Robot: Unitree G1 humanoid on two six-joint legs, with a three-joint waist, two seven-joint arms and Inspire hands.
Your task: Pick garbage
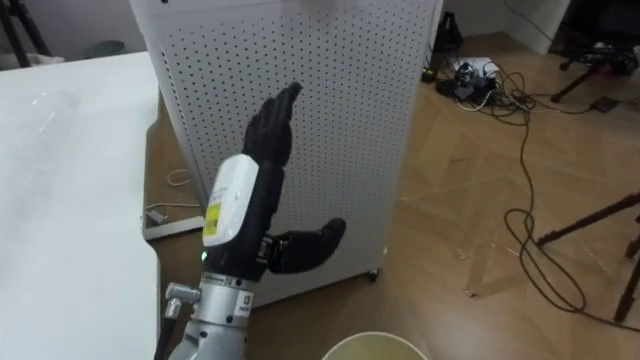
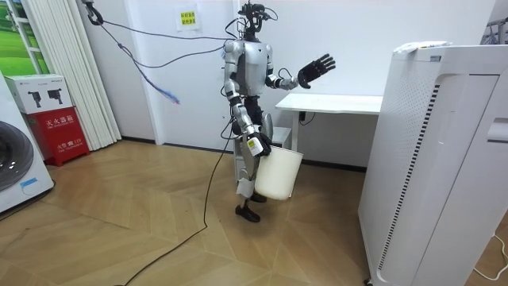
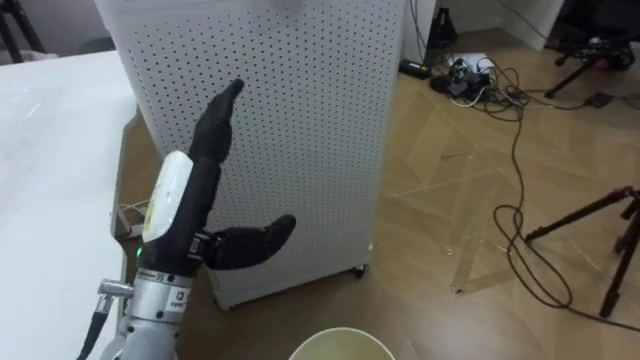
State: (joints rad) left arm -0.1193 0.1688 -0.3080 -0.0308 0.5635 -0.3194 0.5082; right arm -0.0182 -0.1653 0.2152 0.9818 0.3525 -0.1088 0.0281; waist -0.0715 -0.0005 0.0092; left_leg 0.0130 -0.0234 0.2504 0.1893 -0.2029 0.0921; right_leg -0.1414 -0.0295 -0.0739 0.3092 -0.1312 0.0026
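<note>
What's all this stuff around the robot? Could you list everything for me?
tall white perforated cabinet: one, white, on the floor before the robot
white flat-topped table: one, white, at the robot's left
cream round plastic bucket: one, cream, hanging at the robot's side, off the floor
black cables: several, black, on the wooden floor at right
red cardboard box: one, red, at the room view's left
left hand: one, black, raised open before the cabinet
right hand: one, dark, at the bucket's rim
</note>
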